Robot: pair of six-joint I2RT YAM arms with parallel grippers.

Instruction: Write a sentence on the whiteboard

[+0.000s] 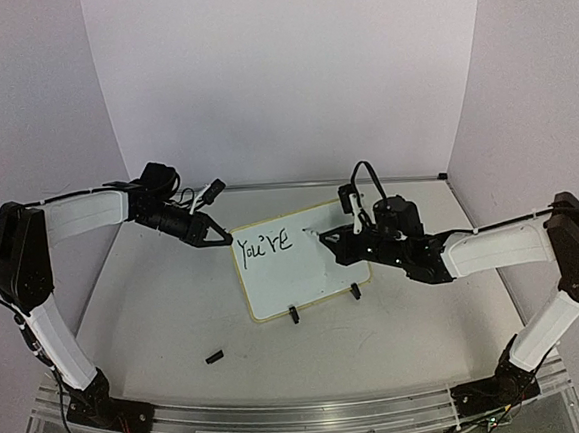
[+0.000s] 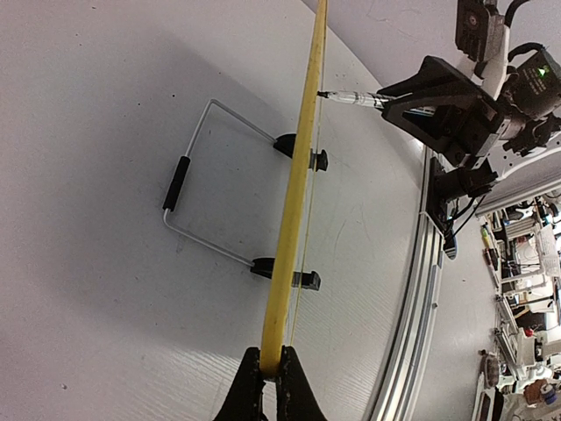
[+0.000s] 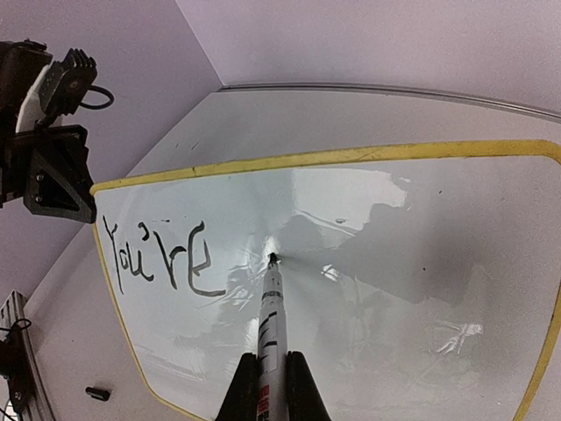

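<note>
With the left gripper (image 1: 217, 234) clamped on the 10 o'clock corner of the central yellow-rimmed white whiteboard (image 1: 304, 275) and the right gripper (image 1: 335, 239) gripping the slim pale marker pen (image 3: 272, 307), your black handwritten sentence (image 1: 263, 246) stops at "You're": start the next word at its 3 o'clock.

My left arm (image 1: 81, 215) reached inward from the left, its jaws pinched shut on the whiteboard (image 1: 294, 276) edge. My right arm (image 1: 493, 249) stretched in from the right, jaws clamped around a marker (image 3: 272, 316).
</note>
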